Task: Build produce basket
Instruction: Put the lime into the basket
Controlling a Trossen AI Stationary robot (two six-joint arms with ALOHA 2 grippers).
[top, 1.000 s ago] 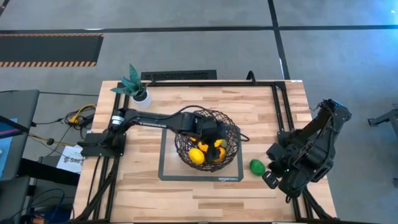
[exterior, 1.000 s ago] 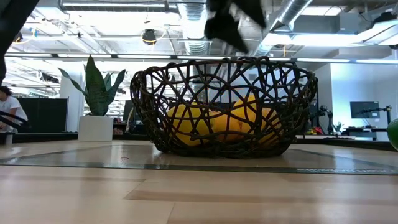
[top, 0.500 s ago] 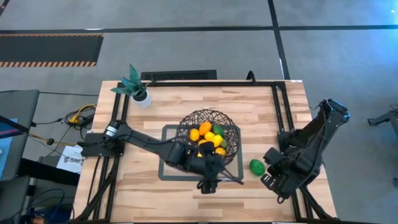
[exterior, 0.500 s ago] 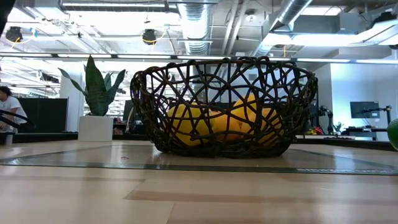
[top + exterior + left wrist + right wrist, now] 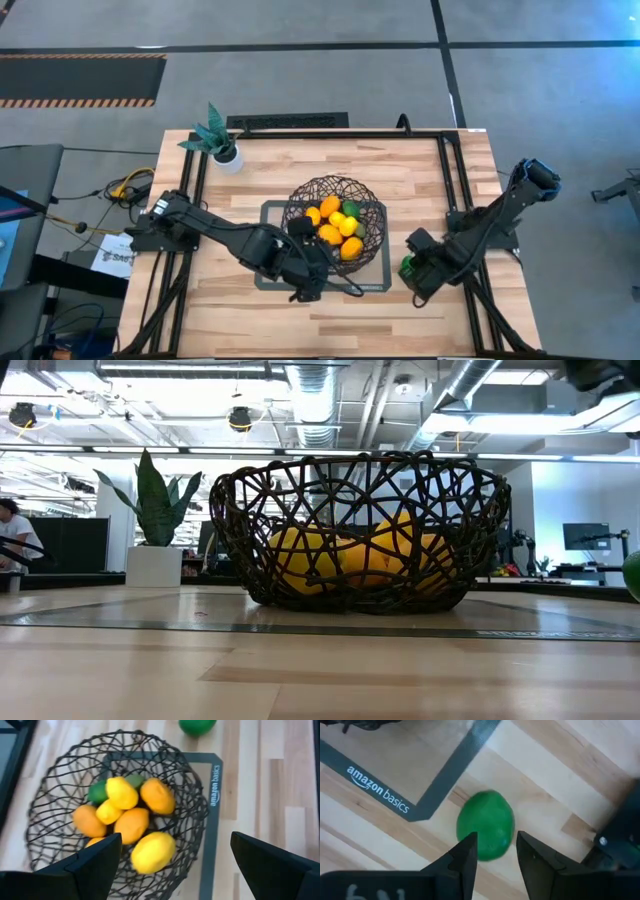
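last green fruit outside the basket, my right fingers over it.

high view: my right gripper (image 5: 415, 272) sits over the green fruit (image 5: 407, 267) on the bare wooden table (image 5: 420, 180), just beside the mat (image 5: 268, 280); my left gripper (image 5: 305, 288) waits on the near side of the basket (image 5: 335, 222), which holds the other produce. low view: the basket stands upright on the mat, yellow fruit showing through the weave; a potted plant (image 5: 155, 525) and an open workshop lie behind. left wrist view: my left fingers (image 5: 95, 865) are spread wide, holding nothing, with the basket ahead of them. right wrist view: my right fingers (image 5: 465, 855) stand narrowly parted, the green fruit just ahead of the tips, not gripped. i judge it light, firm, smooth and apt to roll, so take it across its middle.
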